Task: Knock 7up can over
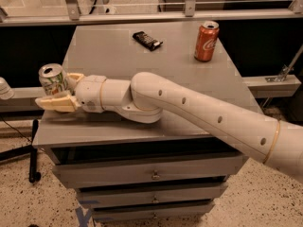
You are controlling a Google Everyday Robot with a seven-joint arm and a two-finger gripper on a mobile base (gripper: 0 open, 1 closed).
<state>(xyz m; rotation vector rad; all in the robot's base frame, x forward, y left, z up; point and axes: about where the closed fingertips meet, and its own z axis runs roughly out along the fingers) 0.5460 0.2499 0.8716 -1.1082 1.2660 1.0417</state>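
The 7up can (51, 78), white with green lettering and a silver top, stands at the far left edge of the grey table (109, 51), about upright. My gripper (56, 91) is open at the can's base, and the arm reaches in from the lower right. One cream finger (57, 103) lies in front of the can. The other finger (75, 76) sits right of the can, its tip hidden behind it. The lower part of the can lies between the two fingers.
A red cola can (206, 41) stands at the back right of the table. A dark wrapped bar (147, 40) lies at the back middle. The table has drawers (151, 174) below and a glass barrier behind.
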